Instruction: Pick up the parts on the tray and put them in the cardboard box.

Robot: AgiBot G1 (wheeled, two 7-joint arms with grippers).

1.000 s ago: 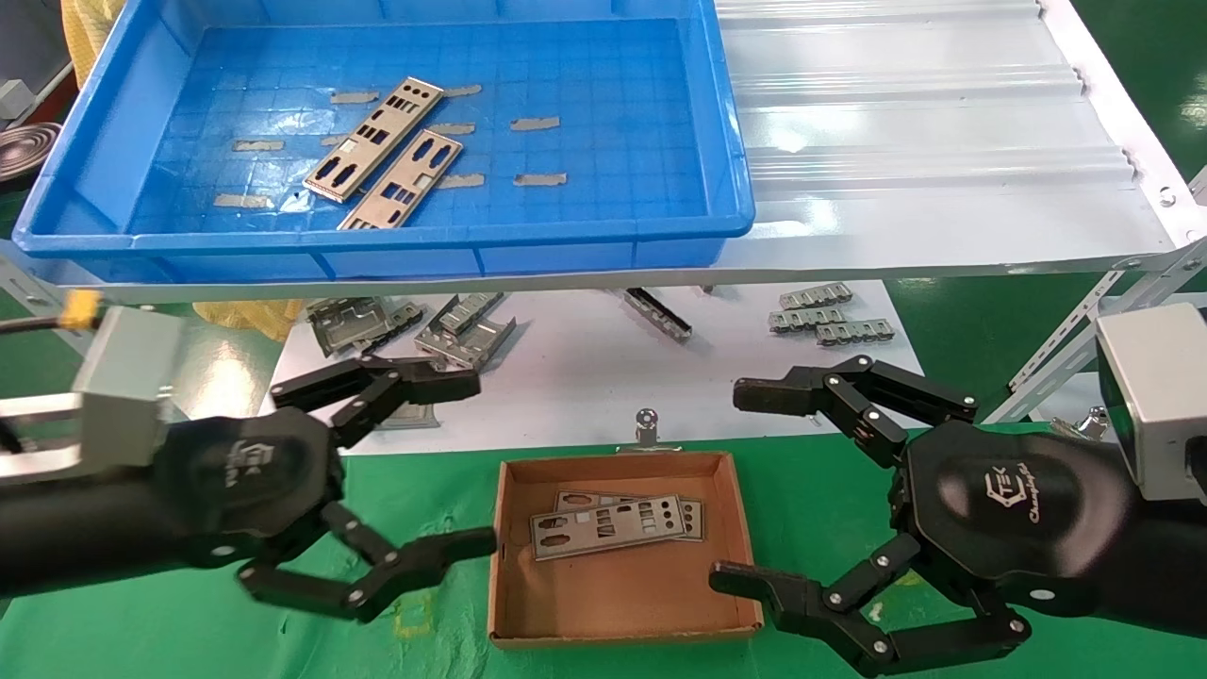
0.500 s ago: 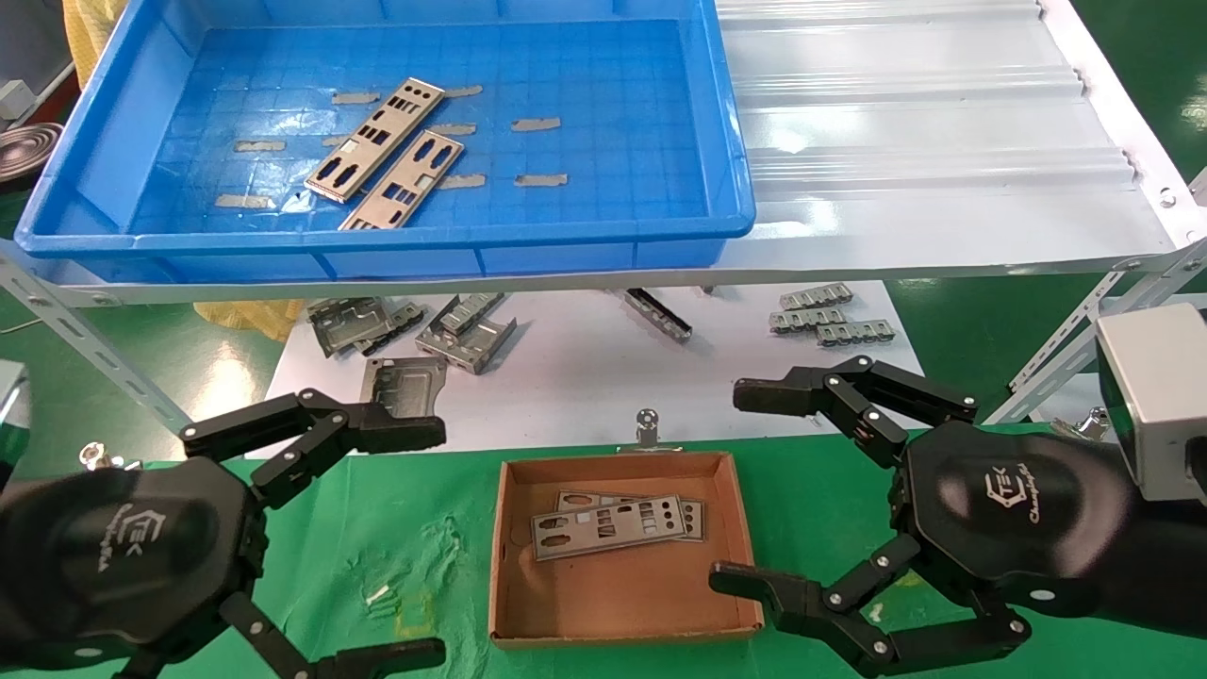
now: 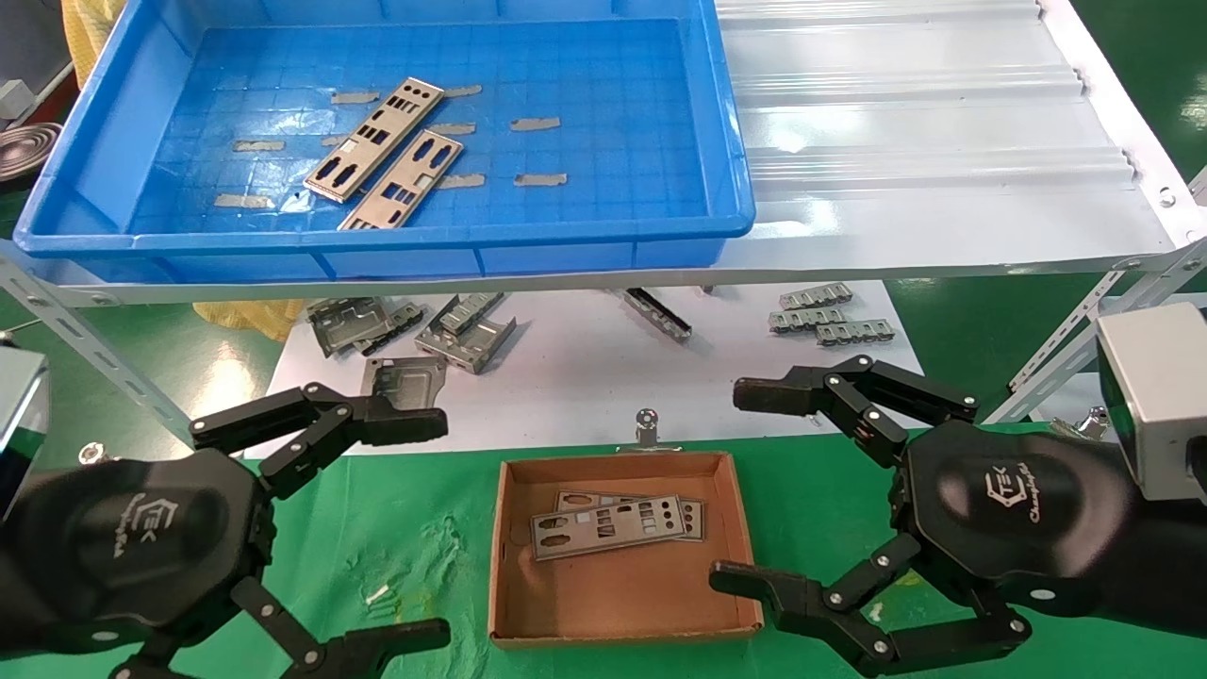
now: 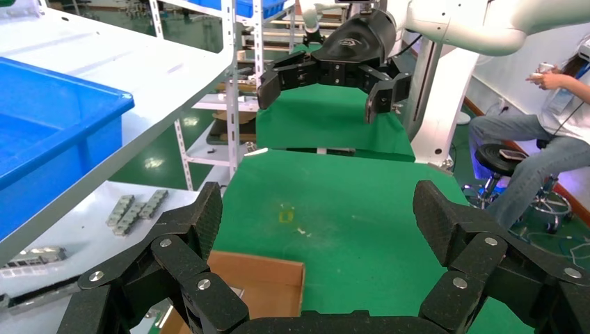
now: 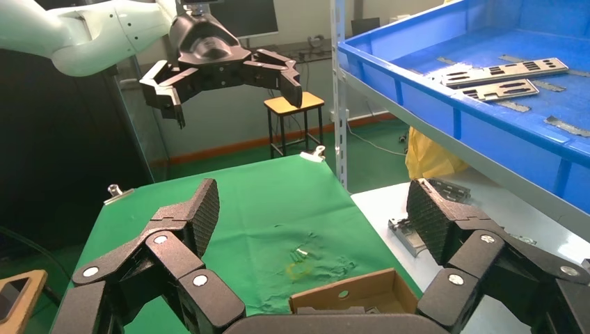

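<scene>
Both the left gripper (image 3: 429,533) and right gripper (image 3: 740,486) hover with fingers spread open and empty beside the box (image 3: 622,594), two parts (image 3: 387,156) lying in the tray (image 3: 603,255).

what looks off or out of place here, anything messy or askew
The green cloth looks stained left of the box. Two parts lie slanted in the tray, two more overlap crookedly in the cardboard box. Brackets sit scattered on the white sheet below. Left tool and right tool are open and empty.

Left gripper (image 3: 429,533) and right gripper (image 3: 745,486) level, jaws spread
</scene>
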